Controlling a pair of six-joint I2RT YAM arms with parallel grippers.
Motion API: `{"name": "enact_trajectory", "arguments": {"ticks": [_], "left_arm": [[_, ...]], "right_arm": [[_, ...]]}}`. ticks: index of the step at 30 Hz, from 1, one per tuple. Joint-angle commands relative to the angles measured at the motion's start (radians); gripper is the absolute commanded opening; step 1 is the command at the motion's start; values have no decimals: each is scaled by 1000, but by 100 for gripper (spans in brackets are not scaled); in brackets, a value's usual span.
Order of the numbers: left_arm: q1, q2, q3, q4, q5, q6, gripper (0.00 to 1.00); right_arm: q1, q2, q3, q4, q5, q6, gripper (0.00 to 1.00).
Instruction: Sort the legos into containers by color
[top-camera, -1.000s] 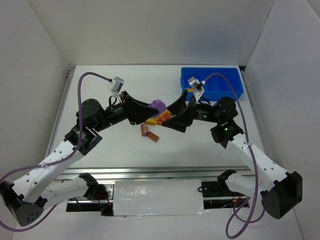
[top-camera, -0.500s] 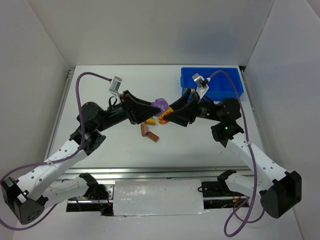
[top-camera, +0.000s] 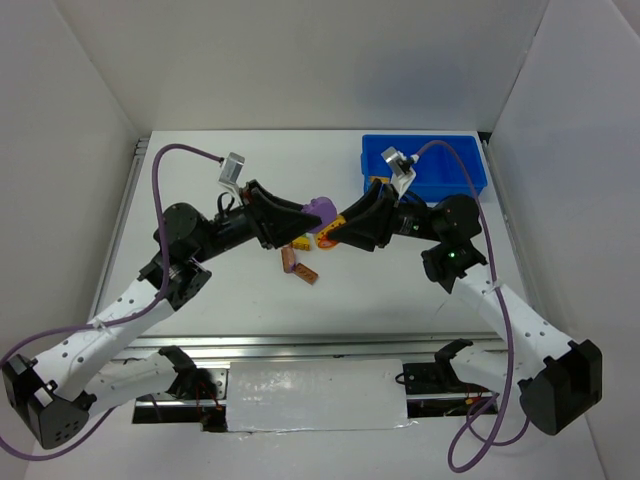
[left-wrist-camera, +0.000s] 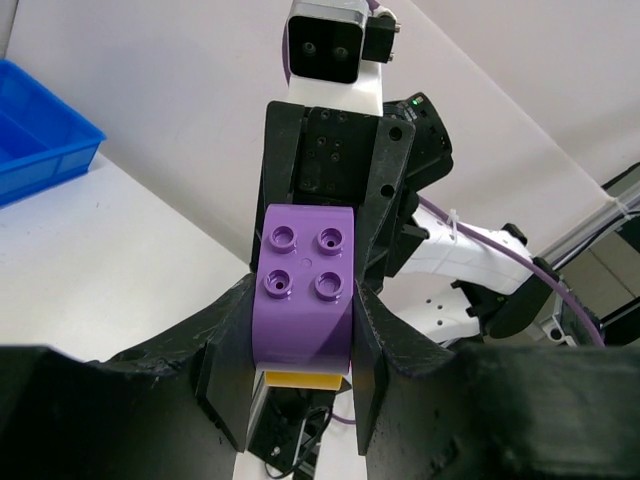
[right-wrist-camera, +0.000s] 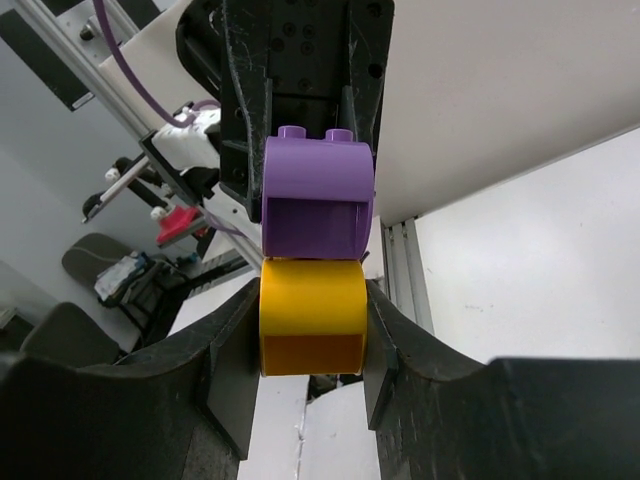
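Observation:
A purple lego (left-wrist-camera: 305, 290) with a yellow lego (left-wrist-camera: 303, 378) stuck to its underside hangs above the middle of the table. My left gripper (left-wrist-camera: 305, 297) is shut on the purple one (top-camera: 318, 210). My right gripper (right-wrist-camera: 312, 305) faces it from the right, its pads pressed on both sides of the yellow lego (right-wrist-camera: 312, 318); the purple lego (right-wrist-camera: 317, 200) sits just beyond. The two grippers meet tip to tip (top-camera: 312, 214) (top-camera: 341, 226). The blue containers tray (top-camera: 472, 182) stands at the back right.
Two brown-orange legos (top-camera: 290, 260) (top-camera: 307, 273) lie on the table below the left gripper. More yellow pieces (top-camera: 300, 243) lie partly hidden under the joined grippers. A corner of the blue tray (left-wrist-camera: 40, 140) shows in the left wrist view. White walls enclose the table.
My right gripper rose slightly beside the left one and closed from wide open onto the yellow lego. The left gripper kept its hold on the purple lego.

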Motion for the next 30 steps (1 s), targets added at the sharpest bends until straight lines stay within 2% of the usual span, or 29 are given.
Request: {"name": "enact_trajectory", "arguments": {"ticks": [1, 4, 7, 13, 14, 15, 17, 18, 20, 21, 23, 25, 28, 30], "left_arm": [[7, 5, 79, -1, -59, 22, 0], [28, 12, 122, -40, -69, 25, 0], [53, 1, 147, -86, -99, 38, 0], [96, 8, 144, -62, -65, 19, 0], [100, 10, 145, -68, -71, 22, 0], [102, 8, 145, -79, -82, 24, 0], [103, -8, 154, -137, -106, 56, 0], [103, -21, 171, -166, -111, 71, 0], [103, -33, 186, -272, -125, 122, 0], [103, -39, 193, -304, -137, 139, 0], [103, -53, 196, -394, -146, 182, 0], [103, -62, 202, -486, -160, 217, 0], [103, -83, 199, -559, -180, 246, 0], [103, -116, 180, -617, -223, 265, 0]], "right_arm": [[-9, 34, 17, 17, -51, -63, 0], [-37, 65, -17, 52, -109, -61, 0], [-61, 59, -54, 25, -105, -90, 0], [-75, 59, -62, 6, -134, -115, 0], [-92, 39, -59, -35, -67, -168, 0], [-104, 25, -56, -154, -9, -207, 0], [-123, -2, -14, -338, 202, -326, 0], [-126, 2, 47, -492, 437, -363, 0], [-124, 39, 124, -616, 678, -408, 0], [-135, 107, 189, -680, 857, -408, 0], [-140, 213, 283, -744, 955, -468, 0], [-140, 414, 452, -845, 1085, -521, 0], [-150, 655, 676, -948, 1218, -552, 0], [-155, 750, 803, -972, 1262, -575, 0]]}}
